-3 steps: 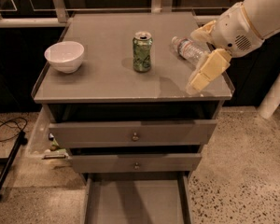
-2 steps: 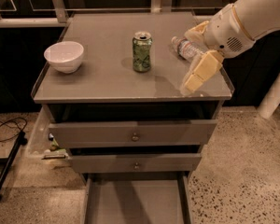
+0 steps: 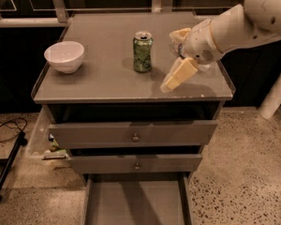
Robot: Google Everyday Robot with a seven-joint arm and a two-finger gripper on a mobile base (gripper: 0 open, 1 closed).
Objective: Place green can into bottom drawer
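The green can [image 3: 143, 51] stands upright near the middle of the grey cabinet top [image 3: 103, 81]. My gripper [image 3: 169, 60] is just to the right of the can, at about its height above the top. It is open and empty, with one cream finger [image 3: 180, 33] behind and the other [image 3: 178, 74] in front. A small gap separates it from the can. The bottom drawer [image 3: 131, 203] is pulled out at the foot of the cabinet, and its flat grey floor is bare.
A white bowl [image 3: 64, 56] sits at the left of the cabinet top. The two upper drawers [image 3: 136, 136] with round knobs are slightly open. A black cable [image 3: 7, 128] and a stand foot lie on the floor at the left. A white post [image 3: 276, 95] stands at the right.
My gripper has moved left across the cabinet top, closer to the green can, and now covers the clear bottle that showed behind it. The can and the bowl have not moved.
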